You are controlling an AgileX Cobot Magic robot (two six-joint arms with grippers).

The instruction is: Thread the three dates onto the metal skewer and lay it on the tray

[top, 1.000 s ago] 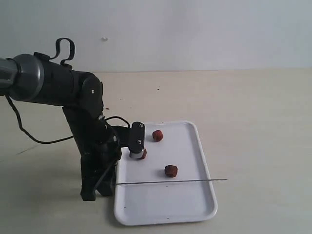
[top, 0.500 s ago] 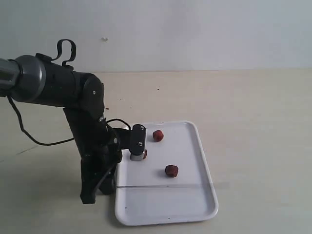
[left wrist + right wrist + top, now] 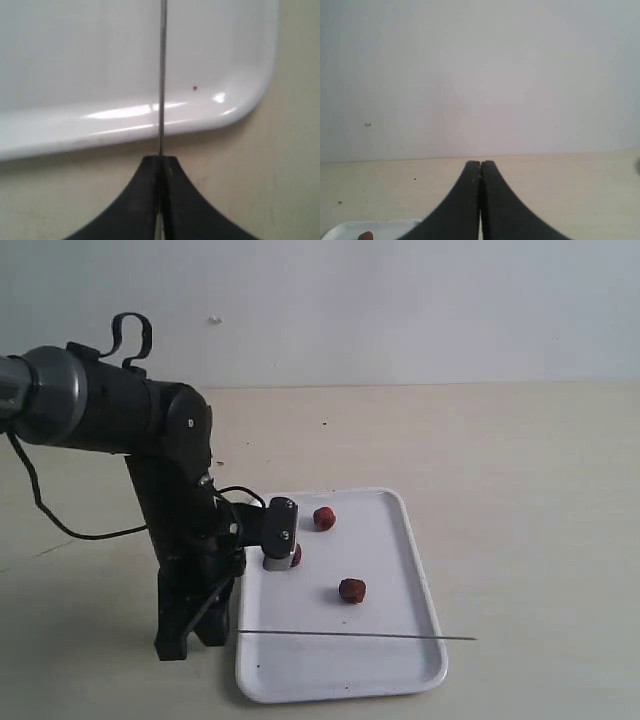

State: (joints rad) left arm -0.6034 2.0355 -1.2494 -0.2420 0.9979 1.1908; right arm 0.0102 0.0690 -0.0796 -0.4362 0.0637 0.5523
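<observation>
The left fingers [image 3: 132, 210] pinch the left end of the metal skewer [image 3: 350, 635], which stretches level across the lower part of the tray [image 3: 385, 530], tip pointing right, with the three dates [image 3: 351, 590] just above it (right fingers [image 3: 462, 210] pressed together, holding nothing).

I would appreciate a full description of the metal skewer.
The metal skewer is a very thin, straight grey rod, no handle, nothing threaded on it. It runs level across the near part of the white tray, one end pinched in the shut left gripper beside the tray's rim, the other jutting past the opposite rim. Whether it touches the tray is unclear.
</observation>
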